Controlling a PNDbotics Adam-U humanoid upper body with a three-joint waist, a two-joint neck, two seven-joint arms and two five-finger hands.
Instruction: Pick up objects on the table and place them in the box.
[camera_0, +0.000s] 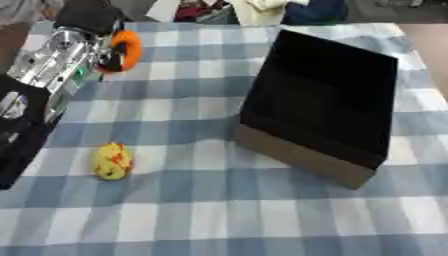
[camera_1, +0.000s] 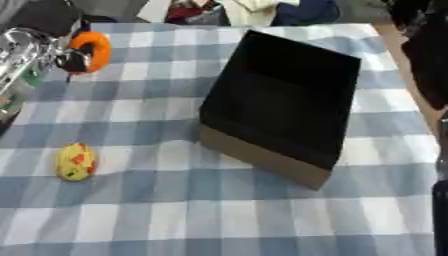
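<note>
Here: orange obj (camera_0: 129, 48), rounded, in left robot hand (camera_0: 103, 44).

soft even light, overall blur, glare on silver arm (camera_0: 54, 55)

Blue-and-white checked tablecloth (camera_0: 219, 210); blurred clutter (camera_0: 236, 10) beyond its far edge.

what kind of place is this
Probably an indoor robot test table: a blue checked tablecloth holds a dark-lined cardboard box and a small yellow toy, with loose clutter at the far edge.
</note>
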